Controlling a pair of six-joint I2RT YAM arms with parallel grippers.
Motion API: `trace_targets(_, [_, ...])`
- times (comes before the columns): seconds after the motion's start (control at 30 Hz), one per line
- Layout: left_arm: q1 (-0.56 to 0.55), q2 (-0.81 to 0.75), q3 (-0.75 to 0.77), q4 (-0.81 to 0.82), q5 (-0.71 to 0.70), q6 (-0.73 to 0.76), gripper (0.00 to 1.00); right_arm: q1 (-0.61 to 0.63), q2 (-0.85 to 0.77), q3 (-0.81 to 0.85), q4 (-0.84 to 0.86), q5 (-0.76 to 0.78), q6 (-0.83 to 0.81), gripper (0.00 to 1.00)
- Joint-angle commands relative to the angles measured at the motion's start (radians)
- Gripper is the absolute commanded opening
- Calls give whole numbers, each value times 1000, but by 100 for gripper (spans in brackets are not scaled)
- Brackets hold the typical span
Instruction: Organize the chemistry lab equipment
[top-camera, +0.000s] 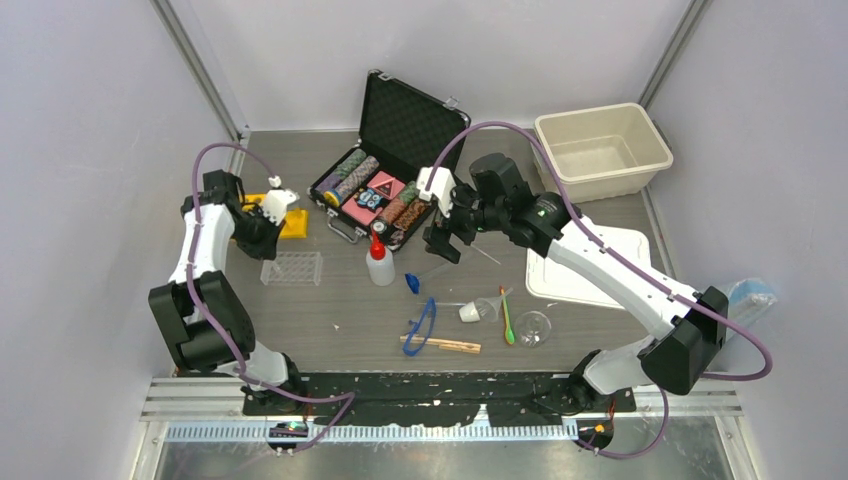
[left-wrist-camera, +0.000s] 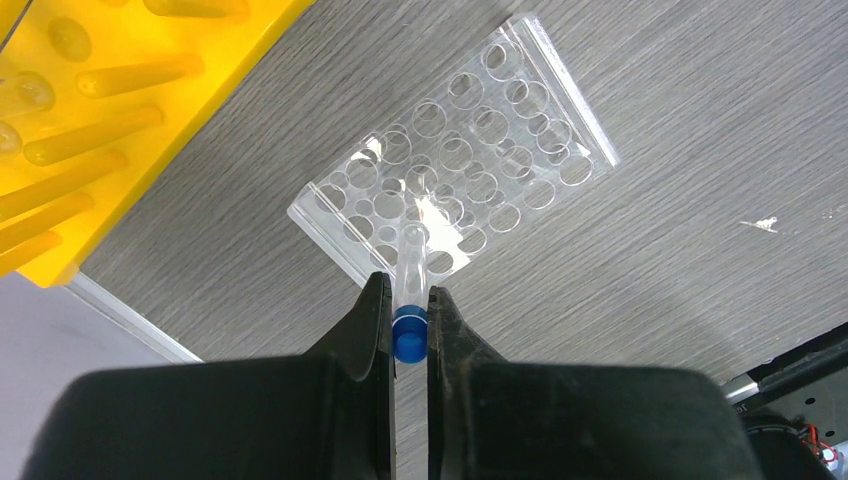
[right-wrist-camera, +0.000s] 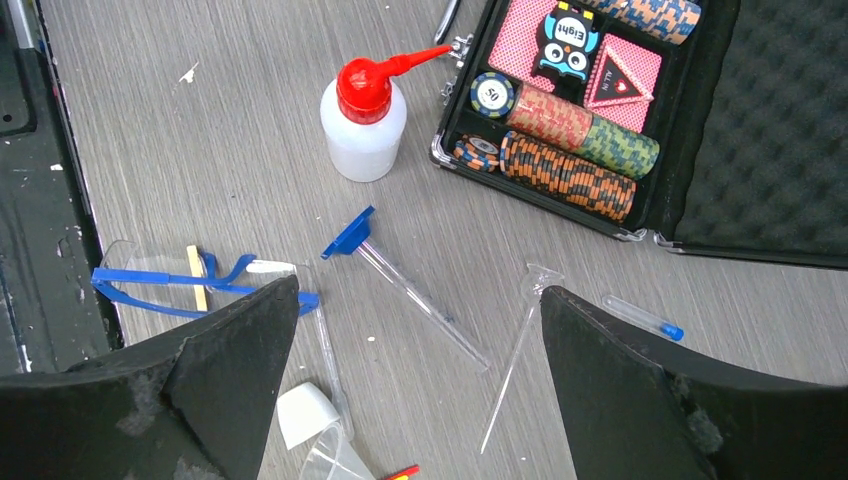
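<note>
Nearest the arm bases we find the wooden clamp lying flat, with the blue goggles crossing its left end. Just to the right lie the green spatula and a small clear vessel. The funnel lies on its side between goggles and spatula.

Slightly farther, a clear tube with a blue end piece, a thin clear pipette and a loose blue-capped tube lie apart on the grey table. The right gripper hovers above these three, its fingers spread wide and empty.

Beyond the blue end piece, the red-capped white squeeze bottle stands upright, its nozzle pointing toward the case. A white tray lies at the table's right side.

To the left, the clear tube rack sits well apart from the bottle. The left gripper hangs over the rack's near edge, its fingers pinching the cap of a held blue-capped tube that points down at the rack. We cannot tell whether the tip touches it.

Just beyond, at the table's left edge, sits the yellow tube rack. Farthest stand the open black case of poker chips and, in the right corner, a beige bin.
</note>
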Motion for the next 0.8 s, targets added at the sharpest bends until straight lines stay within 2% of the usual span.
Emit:
trace_targets(0.0, [6, -3, 8, 29, 25, 18, 0, -3, -38, 2, 24, 1, -9, 95])
trace_targets(0.53, [5, 5, -122, 149, -5, -26, 0, -4, -16, 17, 25, 12, -8, 95])
trace_targets(0.77, [7, -4, -130, 140, -8, -27, 0, -4, -13, 18, 24, 14, -9, 95])
